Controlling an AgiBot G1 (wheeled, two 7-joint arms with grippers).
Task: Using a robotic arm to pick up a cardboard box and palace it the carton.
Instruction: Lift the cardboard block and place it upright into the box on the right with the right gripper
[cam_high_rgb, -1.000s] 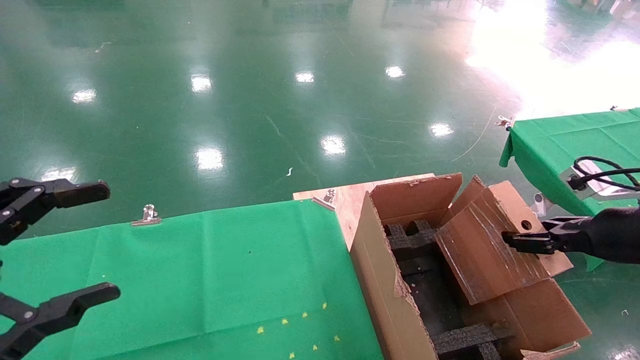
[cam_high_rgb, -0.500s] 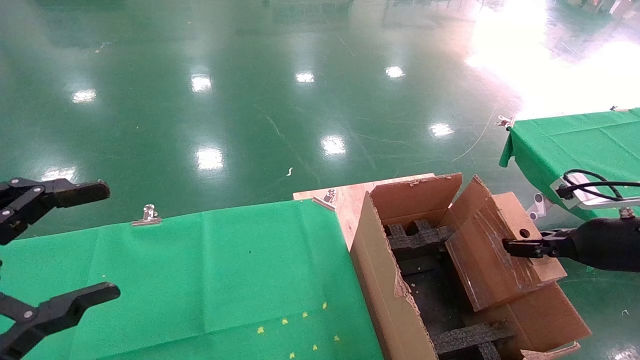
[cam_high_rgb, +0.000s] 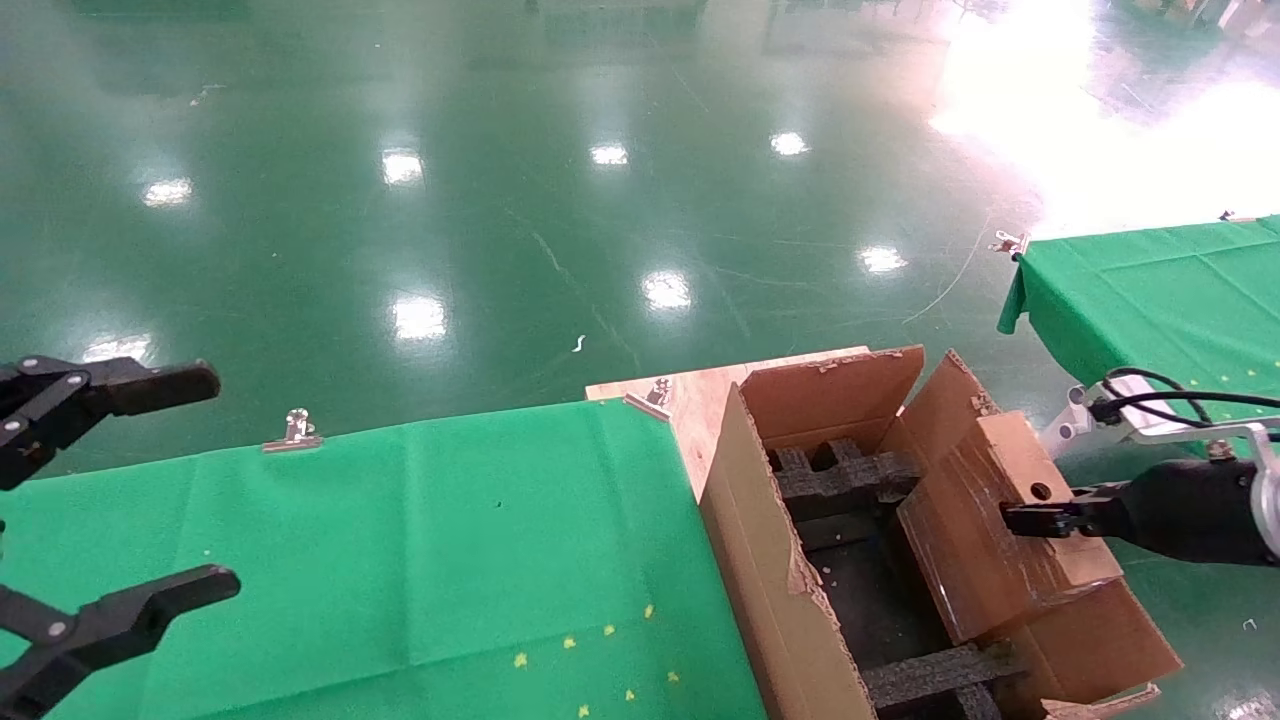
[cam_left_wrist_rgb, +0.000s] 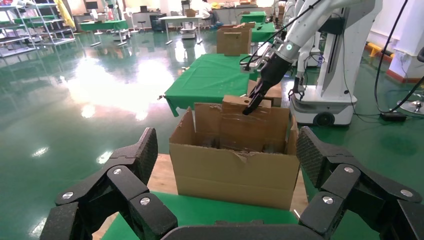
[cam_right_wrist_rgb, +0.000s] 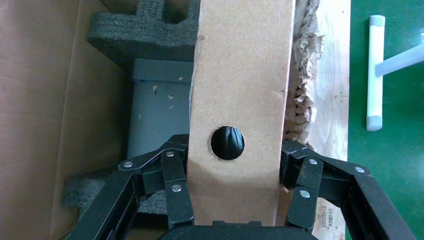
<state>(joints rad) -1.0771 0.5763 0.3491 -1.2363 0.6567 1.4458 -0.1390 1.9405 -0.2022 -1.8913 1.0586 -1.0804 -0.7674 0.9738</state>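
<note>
The small brown cardboard box (cam_high_rgb: 1000, 525), a round hole in its narrow upper face, sits tilted and clamped in the right gripper (cam_high_rgb: 1030, 520) of the robotic arm (cam_high_rgb: 1190, 510), partway inside the large open carton (cam_high_rgb: 760, 540) with black foam inserts.

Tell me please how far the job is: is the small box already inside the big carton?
Done: the right gripper has picked up the cardboard box and is clamped on it beside its round hole. In hand: the box hangs tilted, partly down in the carton, above the black foam inserts. Left: lower it fully and release. The left gripper is open over the green table.
</note>
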